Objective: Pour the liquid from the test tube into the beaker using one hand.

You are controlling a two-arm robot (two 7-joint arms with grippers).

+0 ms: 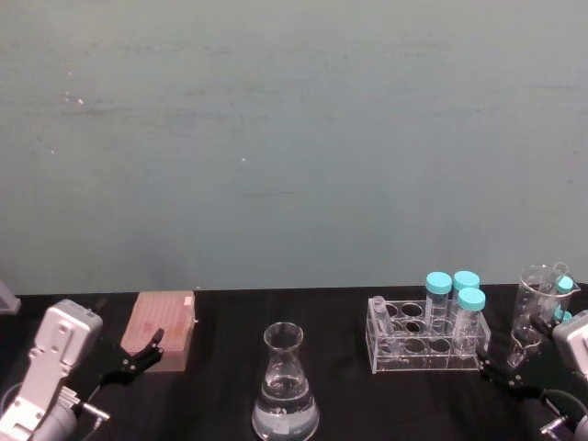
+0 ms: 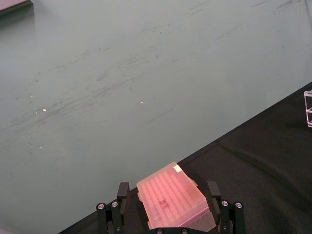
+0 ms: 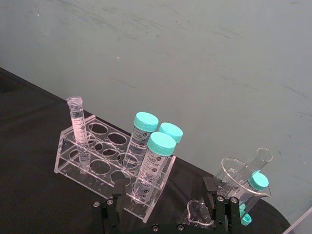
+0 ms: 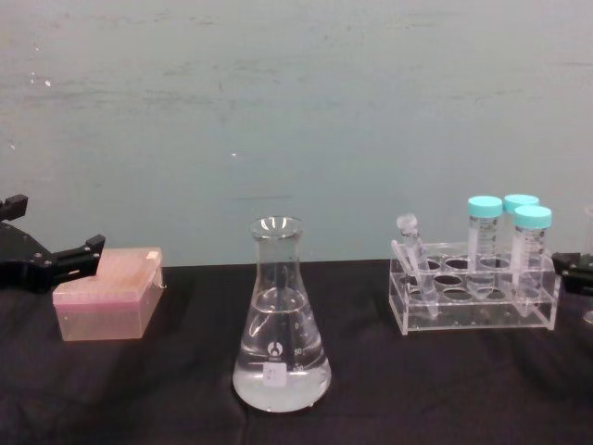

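Test tube [image 4: 412, 252] leans in the rack's [image 4: 482, 320] end slot. Conical flask [image 4: 280, 315] holds clear liquid [image 4: 280, 378]. Left gripper [image 2: 168, 187] and right gripper [image 3: 163, 185] sit at the counter [image 4: 426, 389] sides, jaws released.

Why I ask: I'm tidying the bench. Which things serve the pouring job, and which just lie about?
For the job:
test tube, standing in the rack
beaker, front centre

Lying about:
three teal-capped tubes
pink box
glass cup holding more tubes, far right
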